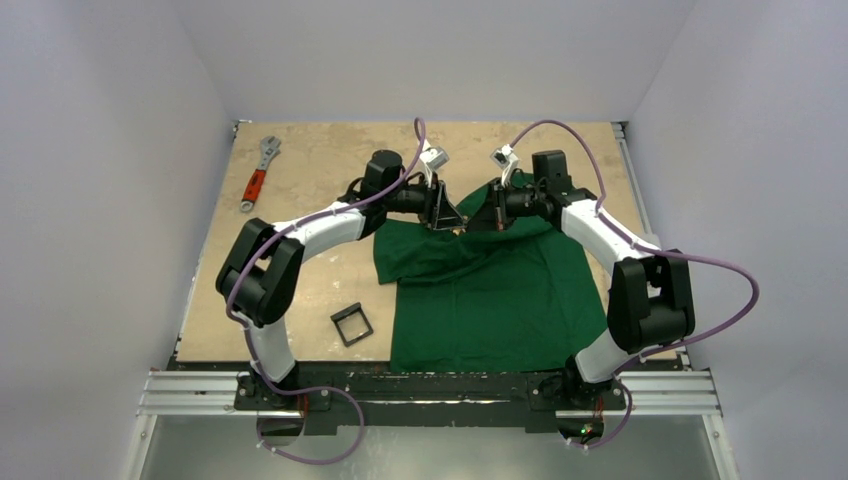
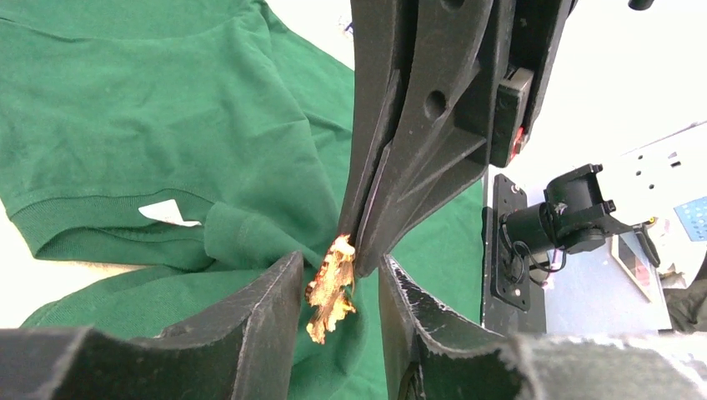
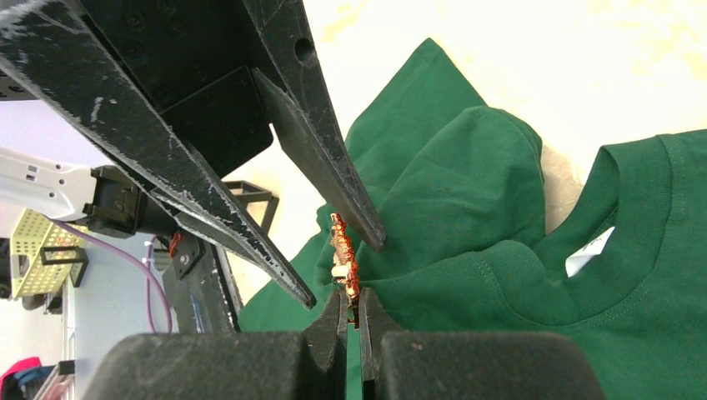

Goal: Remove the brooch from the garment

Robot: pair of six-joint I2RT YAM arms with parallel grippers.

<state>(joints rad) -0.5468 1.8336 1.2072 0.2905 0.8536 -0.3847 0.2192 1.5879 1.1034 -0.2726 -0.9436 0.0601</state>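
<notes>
Green cloth of the garment (image 1: 480, 300) is bunching up near the collar, where the two grippers are crowding together. In the top view they are hiding most of the brooch. Neither wrist view is showing whether its pin is in the cloth. The right gripper (image 3: 350, 302) is pinching the orange-red brooch (image 2: 332, 287), its jaws almost fully closed. The left gripper (image 2: 340, 267) is partly open, its fingers (image 2: 267, 317) flanking the brooch, not closed on it, just over the raised fold.
</notes>
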